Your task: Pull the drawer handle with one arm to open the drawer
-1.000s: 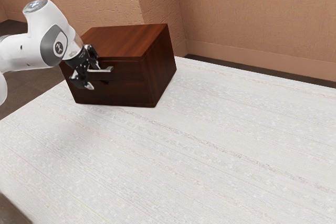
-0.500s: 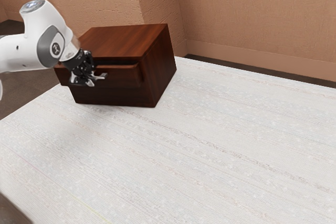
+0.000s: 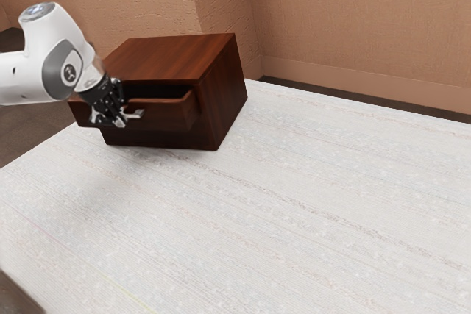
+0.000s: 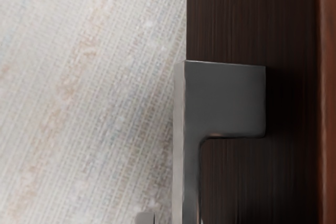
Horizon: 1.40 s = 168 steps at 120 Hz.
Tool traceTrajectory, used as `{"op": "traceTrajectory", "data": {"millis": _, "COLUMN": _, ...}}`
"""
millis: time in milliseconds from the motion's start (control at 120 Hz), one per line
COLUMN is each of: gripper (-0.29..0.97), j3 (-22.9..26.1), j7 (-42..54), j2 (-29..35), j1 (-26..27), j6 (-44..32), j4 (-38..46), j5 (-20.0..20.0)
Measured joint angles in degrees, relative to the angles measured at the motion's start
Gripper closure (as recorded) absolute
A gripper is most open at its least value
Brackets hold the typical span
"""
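The wooden cabinet sat toward ten o'clock on the table, with its drawer standing partly out toward eight o'clock. The gripper was clamped narrow on the drawer handle, at the drawer's nine o'clock end. The pull looked roughly midway. Doing it well probably meant drawing straight along the drawer's travel toward eight o'clock, level and firmly gripped, so the handle would not slip nor the cabinet drag.

White arm reaches across, wrist tipped down — tool clamped tight.
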State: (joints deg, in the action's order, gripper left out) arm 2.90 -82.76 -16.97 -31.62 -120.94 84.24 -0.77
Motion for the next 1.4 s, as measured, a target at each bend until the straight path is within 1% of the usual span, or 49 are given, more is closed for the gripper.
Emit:
{"op": "traceTrajectory", "data": {"millis": 383, "gripper": 0.72, "j3": -0.26, "j7": 0.07, "j2": 4.14, "j1": 0.12, "j6": -1.17, "j4": 4.90, "j5": -0.01}}
{"op": "traceTrajectory", "data": {"millis": 533, "gripper": 0.66, "j3": -0.22, "j7": 0.09, "j2": 5.15, "j1": 0.34, "j6": -1.45, "j4": 6.04, "j5": -0.06}}
{"op": "traceTrajectory", "data": {"millis": 617, "gripper": 0.63, "j3": -0.20, "j7": 0.09, "j2": 6.25, "j1": 0.31, "j6": -1.82, "j4": 8.05, "j5": -0.01}}
{"op": "traceTrajectory", "data": {"millis": 833, "gripper": 0.59, "j3": -0.35, "j7": 0.09, "j2": 8.99, "j1": 0.25, "j6": -3.04, "j4": 11.55, "j5": 0.05}}
{"op": "traceTrajectory", "data": {"millis": 1400, "gripper": 0.59, "j3": -0.89, "j7": -0.01, "j2": 14.35, "j1": 0.26, "j6": -3.62, "j4": 17.93, "j5": 0.08}}
